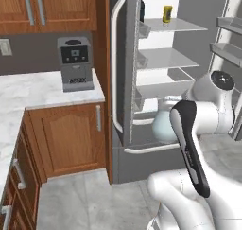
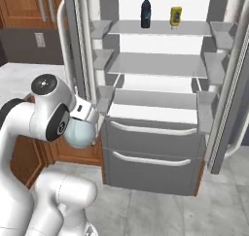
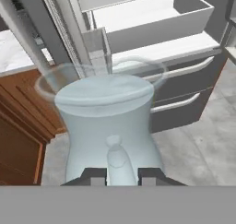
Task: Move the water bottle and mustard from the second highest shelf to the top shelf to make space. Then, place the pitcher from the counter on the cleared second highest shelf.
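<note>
My gripper (image 3: 120, 174) is shut on the pale blue-grey pitcher (image 3: 108, 121), gripping what looks like its handle between the fingertips. The pitcher (image 2: 80, 133) hangs in the air, low and left of the open fridge, at about drawer height (image 1: 163, 125). On the top shelf (image 2: 160, 27) stand the dark water bottle (image 2: 145, 11) and, to its right, the yellow mustard (image 2: 175, 16). Nothing stands on the second highest shelf (image 2: 155, 64). In the left base view the mustard (image 1: 167, 13) is plain, while the fridge door partly hides the water bottle (image 1: 142, 9).
The counter (image 1: 28, 89) carries a coffee machine (image 1: 75, 63). Both fridge doors stand open: the left one (image 1: 125, 68) close beside the pitcher, the right one (image 2: 233, 84) with its racks. Two grey drawers (image 2: 151, 147) sit under the shelves. Brown cabinets (image 3: 23, 126) lie to my left.
</note>
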